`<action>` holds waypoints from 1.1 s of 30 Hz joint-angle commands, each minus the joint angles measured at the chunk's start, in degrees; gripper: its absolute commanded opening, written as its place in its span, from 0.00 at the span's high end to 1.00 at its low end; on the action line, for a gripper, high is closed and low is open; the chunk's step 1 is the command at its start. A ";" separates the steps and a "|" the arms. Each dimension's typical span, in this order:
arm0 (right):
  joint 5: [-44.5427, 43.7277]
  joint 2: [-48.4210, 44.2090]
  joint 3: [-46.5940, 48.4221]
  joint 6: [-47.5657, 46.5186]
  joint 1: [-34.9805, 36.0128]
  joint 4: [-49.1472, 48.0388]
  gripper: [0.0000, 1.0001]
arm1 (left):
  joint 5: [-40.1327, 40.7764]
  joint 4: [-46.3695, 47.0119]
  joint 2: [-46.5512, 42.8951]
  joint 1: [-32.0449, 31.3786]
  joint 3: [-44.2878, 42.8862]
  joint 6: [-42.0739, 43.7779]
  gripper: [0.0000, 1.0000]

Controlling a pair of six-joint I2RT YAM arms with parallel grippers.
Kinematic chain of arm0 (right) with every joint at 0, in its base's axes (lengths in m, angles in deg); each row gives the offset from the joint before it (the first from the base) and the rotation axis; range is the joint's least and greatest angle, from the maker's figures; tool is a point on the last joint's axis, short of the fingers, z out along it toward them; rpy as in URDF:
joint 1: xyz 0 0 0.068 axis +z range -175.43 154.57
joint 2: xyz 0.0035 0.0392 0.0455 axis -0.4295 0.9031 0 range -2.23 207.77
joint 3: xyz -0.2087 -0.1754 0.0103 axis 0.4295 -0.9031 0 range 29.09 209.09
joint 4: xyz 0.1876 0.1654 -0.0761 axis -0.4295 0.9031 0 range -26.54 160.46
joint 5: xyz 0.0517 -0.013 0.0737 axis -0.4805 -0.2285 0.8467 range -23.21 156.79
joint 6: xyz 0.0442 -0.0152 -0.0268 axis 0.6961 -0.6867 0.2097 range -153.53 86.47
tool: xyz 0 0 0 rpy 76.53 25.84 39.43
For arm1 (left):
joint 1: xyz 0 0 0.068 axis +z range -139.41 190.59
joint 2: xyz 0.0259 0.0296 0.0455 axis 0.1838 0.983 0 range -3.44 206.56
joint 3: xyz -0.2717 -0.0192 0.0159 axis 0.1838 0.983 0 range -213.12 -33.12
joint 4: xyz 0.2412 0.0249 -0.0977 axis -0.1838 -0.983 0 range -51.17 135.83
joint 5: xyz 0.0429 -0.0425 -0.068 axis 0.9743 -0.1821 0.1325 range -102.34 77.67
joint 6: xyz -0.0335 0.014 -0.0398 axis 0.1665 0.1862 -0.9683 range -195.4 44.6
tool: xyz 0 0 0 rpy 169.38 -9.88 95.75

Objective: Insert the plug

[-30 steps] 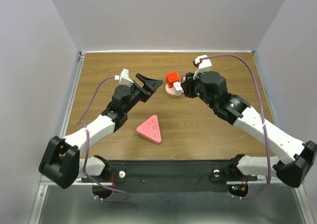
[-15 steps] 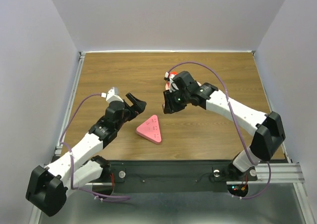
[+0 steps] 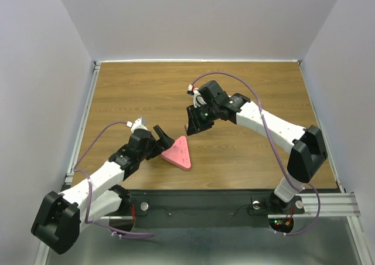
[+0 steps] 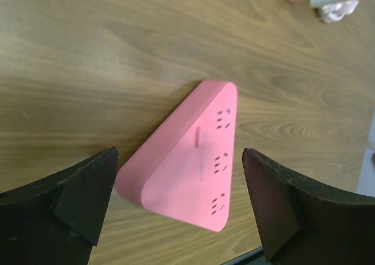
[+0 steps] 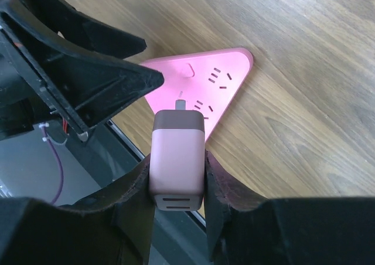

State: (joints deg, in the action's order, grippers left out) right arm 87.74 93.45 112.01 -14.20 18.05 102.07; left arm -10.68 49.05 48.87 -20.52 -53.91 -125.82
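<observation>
Top view: the pink socket block lies on the wooden table, toward its near edge. Your left gripper sits just at the block's 10 o'clock with its jaws spread wide. Your right gripper hangs at the block's 1 o'clock.

Left wrist: the block lies between the two wide-apart fingers.

Right wrist: your fingers clamp the pink plug. Its prong points to 12 o'clock, over the block's sockets.
</observation>
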 commanded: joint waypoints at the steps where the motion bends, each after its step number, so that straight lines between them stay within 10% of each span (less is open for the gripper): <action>1: 1.11 0.65 3.74 -0.08 -0.15 0.76 1.00 | -4.72 0.29 -1.16 -0.18 3.04 -0.56 0.01; 8: 0.32 1.44 4.10 -0.26 -0.15 1.12 1.00 | -5.77 1.43 -1.61 -0.26 4.71 -0.91 0.04; 18: 0.85 2.14 3.04 -0.61 -0.15 3.22 1.00 | -10.00 7.14 2.79 -0.26 6.65 -1.09 0.58; 33: -1.44 3.99 -1.61 1.41 -0.15 4.98 1.00 | -12.46 14.53 11.66 -3.51 5.16 -2.15 0.90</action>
State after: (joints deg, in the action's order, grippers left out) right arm 86.80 96.88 111.72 -13.98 18.05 106.33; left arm -23.19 64.16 58.31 -22.71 -47.81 -129.47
